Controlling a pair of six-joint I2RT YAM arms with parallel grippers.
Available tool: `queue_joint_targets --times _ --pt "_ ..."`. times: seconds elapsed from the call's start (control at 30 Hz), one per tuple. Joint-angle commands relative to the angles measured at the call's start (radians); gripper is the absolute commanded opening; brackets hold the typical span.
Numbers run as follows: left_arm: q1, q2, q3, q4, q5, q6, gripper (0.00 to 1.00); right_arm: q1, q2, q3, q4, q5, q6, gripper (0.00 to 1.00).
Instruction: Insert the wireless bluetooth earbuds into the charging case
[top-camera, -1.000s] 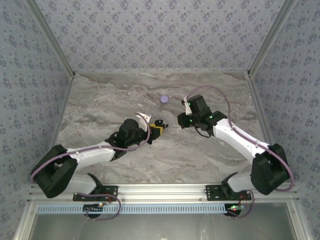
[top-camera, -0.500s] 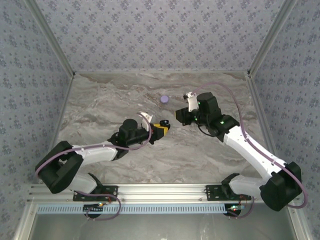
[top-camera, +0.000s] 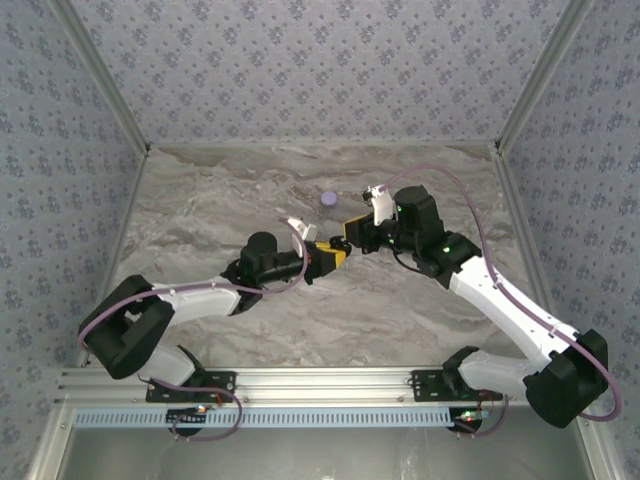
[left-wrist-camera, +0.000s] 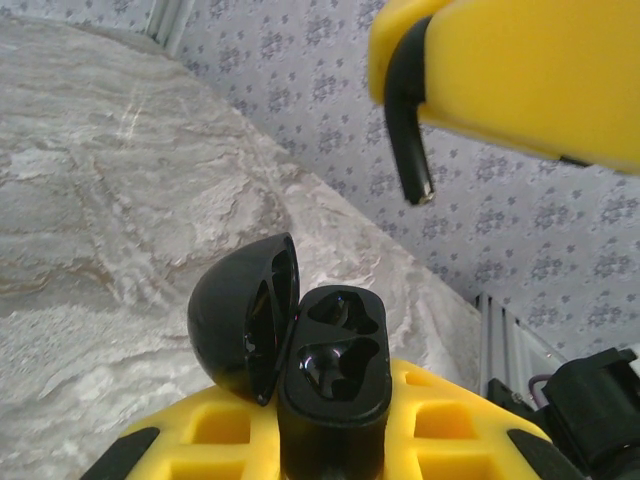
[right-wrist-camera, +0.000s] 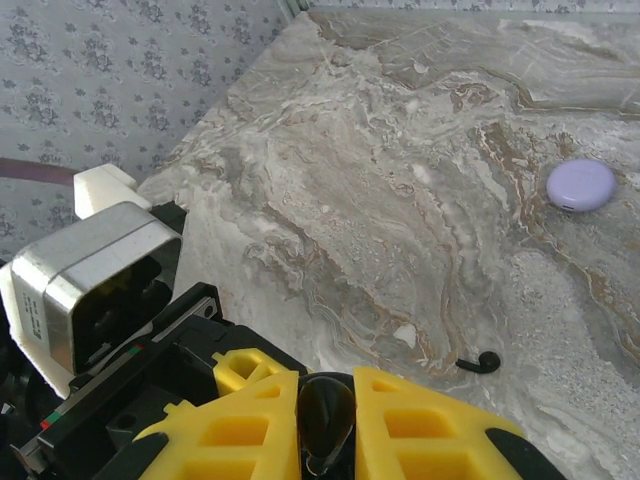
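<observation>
Since the earlier frame, the R gripper has been swung left and the L gripper advanced right; the two are now nearly met over the marble table. L gripper: clenched on the black charging case, lid open. R gripper: clamped on a black earbud, stem down, held just above the case, not touching. A second black earbud is laid on the table, apart from a lavender disc. Label print on the silver module: too small to be read.

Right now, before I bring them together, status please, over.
Left hand shut on open charging case, wells look empty. Right hand shut on black earbud, not yet in. Loose black earbud and lavender case on table, aside.
</observation>
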Motion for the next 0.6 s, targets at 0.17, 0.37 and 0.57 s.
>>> queue_joint_targets --times 0.17,0.37,0.57 --pt "-0.003 -0.004 0.039 0.056 0.042 -0.023 0.04 0.019 -0.025 -0.002 0.013 -0.031 -0.032 0.18" --pt "-0.003 -0.015 0.051 0.039 0.041 -0.024 0.05 0.026 -0.025 -0.004 0.014 -0.033 -0.038 0.18" --pt "-0.004 -0.027 0.062 0.017 0.037 -0.021 0.05 0.031 -0.024 -0.006 0.011 -0.034 -0.045 0.18"
